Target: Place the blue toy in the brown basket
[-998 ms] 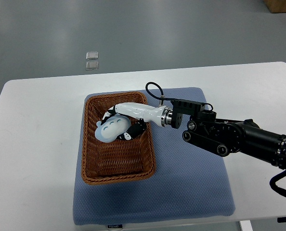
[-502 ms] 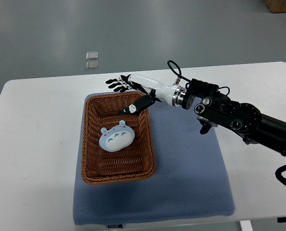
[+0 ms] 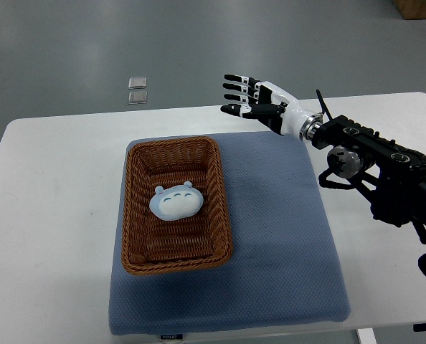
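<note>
Top view gives you the right hand [image 3: 259,101] with fingers [image 3: 236,93] spread apart and holding nothing, above the table [image 3: 55,215] edge, while the blue toy [image 3: 175,201] lies well below-left of them inside the brown basket [image 3: 130,215] on the blue mat [image 3: 285,244].

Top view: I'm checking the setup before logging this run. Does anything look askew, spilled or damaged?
Nothing stands out. The blue toy lies inside the brown basket, which sits on the blue mat on the white table. The right hand is open and empty, above the table's far edge.
</note>
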Motion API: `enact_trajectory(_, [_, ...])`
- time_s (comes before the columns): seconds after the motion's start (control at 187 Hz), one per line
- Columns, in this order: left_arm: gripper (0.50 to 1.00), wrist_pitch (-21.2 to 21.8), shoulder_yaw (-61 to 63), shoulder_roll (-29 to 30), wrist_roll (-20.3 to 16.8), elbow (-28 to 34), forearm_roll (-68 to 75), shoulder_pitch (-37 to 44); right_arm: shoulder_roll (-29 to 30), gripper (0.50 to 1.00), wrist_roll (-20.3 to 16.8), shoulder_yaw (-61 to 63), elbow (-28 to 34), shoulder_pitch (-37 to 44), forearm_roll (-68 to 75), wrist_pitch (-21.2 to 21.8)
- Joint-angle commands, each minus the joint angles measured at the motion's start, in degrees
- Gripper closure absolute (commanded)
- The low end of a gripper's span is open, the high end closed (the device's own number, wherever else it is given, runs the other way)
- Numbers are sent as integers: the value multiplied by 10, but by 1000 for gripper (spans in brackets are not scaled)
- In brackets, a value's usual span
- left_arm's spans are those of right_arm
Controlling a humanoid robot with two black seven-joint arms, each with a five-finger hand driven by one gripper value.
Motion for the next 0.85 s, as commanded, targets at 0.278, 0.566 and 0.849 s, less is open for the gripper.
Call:
enact_trajectory(0.278, [500, 0, 0, 0, 0, 0, 0, 0, -1, 583, -94, 1, -101, -11, 205, 52])
enact_trajectory(0.566, [500, 0, 0, 0, 0, 0, -1, 0, 4, 583, -55, 38, -101, -20, 207, 49])
enact_trajectory(0.849, [500, 0, 0, 0, 0, 1, 0, 0, -7, 583, -54, 37, -102, -21, 206, 47])
